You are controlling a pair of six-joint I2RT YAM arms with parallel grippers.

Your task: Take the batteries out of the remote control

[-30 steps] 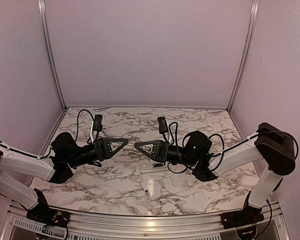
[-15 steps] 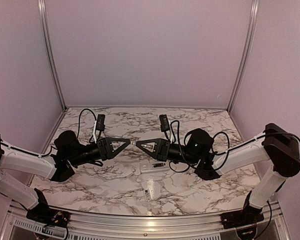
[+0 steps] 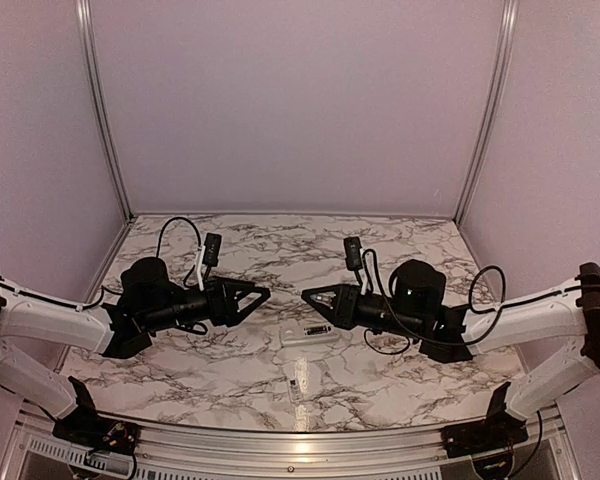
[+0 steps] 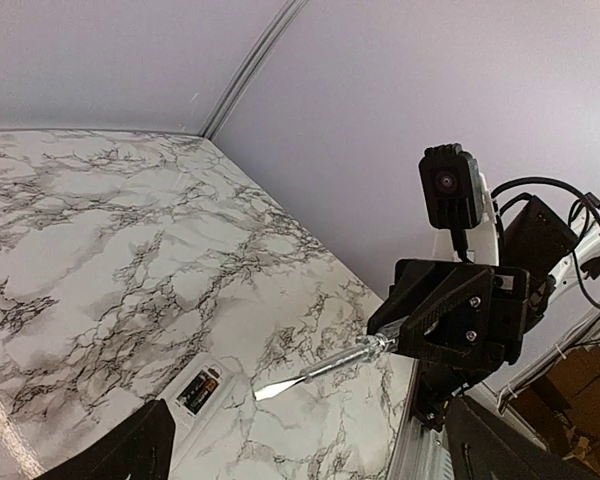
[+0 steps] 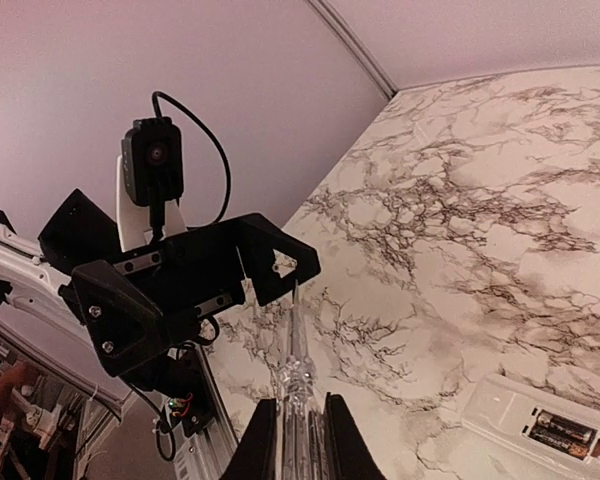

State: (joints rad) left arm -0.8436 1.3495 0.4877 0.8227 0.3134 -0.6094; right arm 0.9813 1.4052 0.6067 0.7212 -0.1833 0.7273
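a: where's the small slim white rectangular remote control (image 3: 310, 334)?
b: lying back up on the marble table (image 3: 400, 250), below the gap between the arms. the two tiny dark cylindrical batteries (image 5: 562, 429) are in its recess.
a: grippers?
b: the right gripper (image 3: 309, 296) pinches a thin flat-tipped metal tool (image 4: 315, 372). the left gripper (image 3: 263, 293) is spread and empty.
a: advice?
b: bring the tip down to one battery's end and lever gently while the left steadies the case.

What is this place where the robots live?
Probably a robot test booth, not a home. A left arm and a right arm are mounted at the edge of a marble-patterned table. Plain lilac walls between metal posts close it in. Each wrist carries a small camera.
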